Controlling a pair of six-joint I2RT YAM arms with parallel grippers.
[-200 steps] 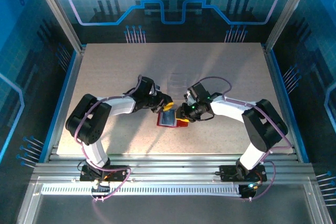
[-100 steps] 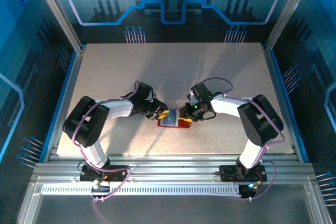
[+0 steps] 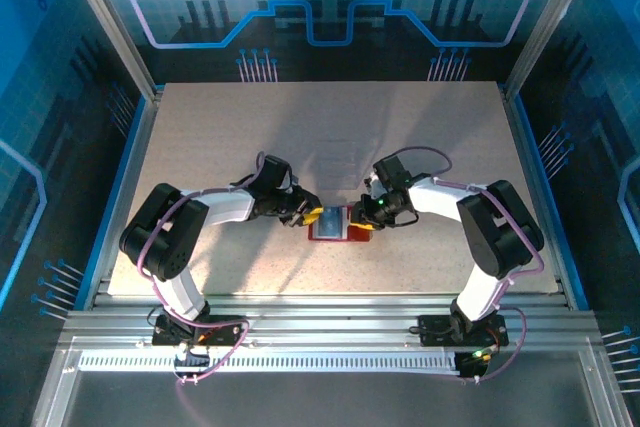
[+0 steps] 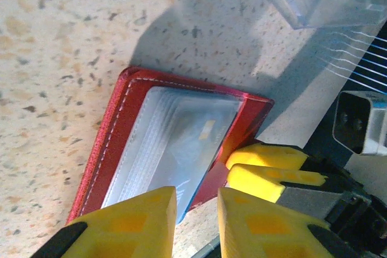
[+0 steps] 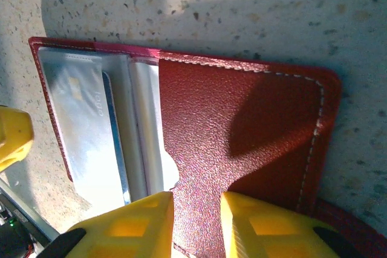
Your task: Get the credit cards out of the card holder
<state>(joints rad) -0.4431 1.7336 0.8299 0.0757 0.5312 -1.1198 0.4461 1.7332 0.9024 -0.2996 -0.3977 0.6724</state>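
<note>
Near the middle of the table (image 3: 200,147), the card holder (image 3: 330,224) now lies flat and square to the arms, where a second ago it sat tilted. The left arm has come down beside it, so both arms now flank it closely. That suggests the holder is open and steadied and that pulling can begin, though no card is out yet. The left gripper (image 4: 196,206) points down at the pocket end with narrow jaws, and the holder's near edge shows in the gap between them. A bluish card (image 4: 181,143) sits behind the clear sleeve, just ahead of the fingertips. The right gripper (image 5: 196,209) stands over the plain red half, its jaws also narrow and drawing slightly closer. Whether either gripper actually pinches anything cannot be told from these views.
</note>
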